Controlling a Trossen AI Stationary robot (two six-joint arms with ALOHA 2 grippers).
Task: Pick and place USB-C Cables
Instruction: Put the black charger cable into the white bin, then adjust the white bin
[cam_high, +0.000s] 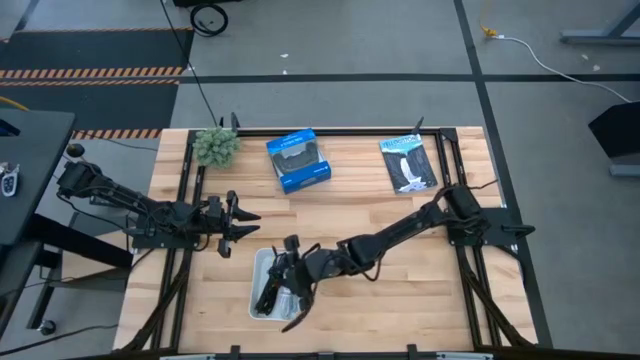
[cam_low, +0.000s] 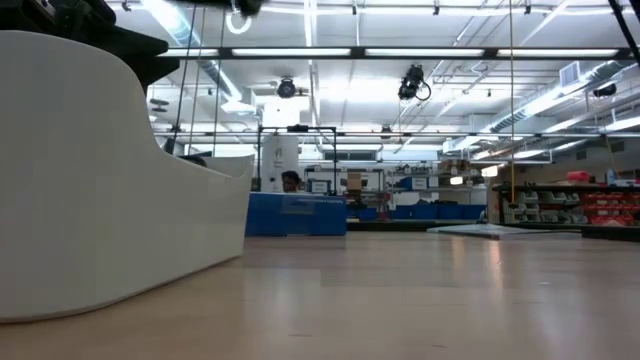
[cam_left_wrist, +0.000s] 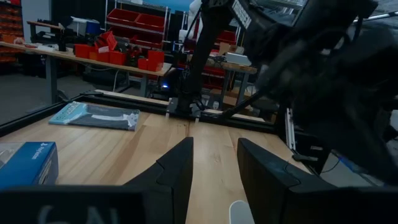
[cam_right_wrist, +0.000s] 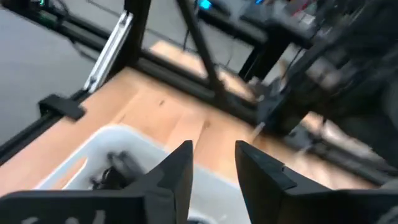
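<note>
A white bin (cam_high: 262, 262) stands near the table's near edge, and dark coiled USB-C cables (cam_right_wrist: 111, 169) lie inside it. I cannot tell the cables apart. My right gripper (cam_high: 292, 298) hangs over the bin, open and empty; the right wrist view shows my right gripper (cam_right_wrist: 214, 167) above the bin's rim (cam_right_wrist: 118, 134). My left gripper (cam_high: 243, 226) waits open above bare wood to the left of the bin, pointing toward the table's right, and shows empty as my left gripper (cam_left_wrist: 214, 168) in its wrist view. The low view shows the bin's wall (cam_low: 100, 170).
A blue box (cam_high: 298, 161) and a dark flat packet with white print (cam_high: 408, 163) lie near the far edge, with a small green plant (cam_high: 215, 146) at the far left corner. A black frame (cam_high: 330, 130) borders the table. Bare wood lies right of the bin.
</note>
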